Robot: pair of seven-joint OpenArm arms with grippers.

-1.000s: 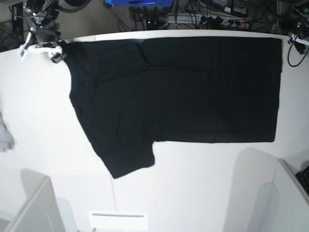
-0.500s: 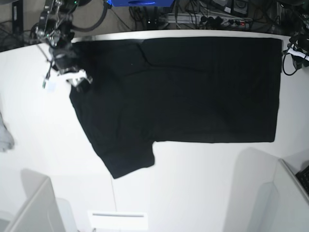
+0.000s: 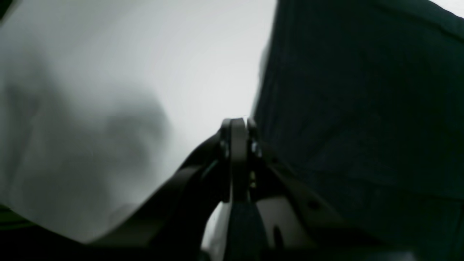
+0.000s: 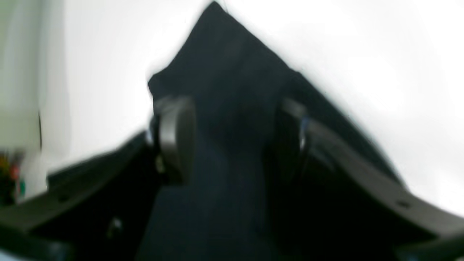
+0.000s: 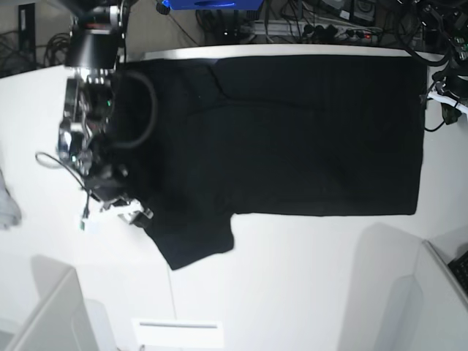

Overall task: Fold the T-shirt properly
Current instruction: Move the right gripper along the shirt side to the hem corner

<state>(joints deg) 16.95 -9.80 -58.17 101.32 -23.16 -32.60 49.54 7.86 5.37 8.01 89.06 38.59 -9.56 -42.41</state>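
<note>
The black T-shirt (image 5: 292, 131) lies spread flat on the white table (image 5: 307, 278), its plain side up, one short sleeve (image 5: 194, 241) pointing toward the near edge. The right claw (image 4: 232, 141) stands over that sleeve with its jaws spread and cloth between them; the right wrist view is blurred, so whether the pads (image 4: 174, 137) touch the fabric is hard to make out. In the base view the arm's cables hide the shirt's left edge. The left claw (image 3: 237, 127) has its jaws pressed together well above the table beside the shirt's hem (image 3: 268, 72); no cloth shows clearly between them. In the base view that claw is mostly cut off at the right border.
</note>
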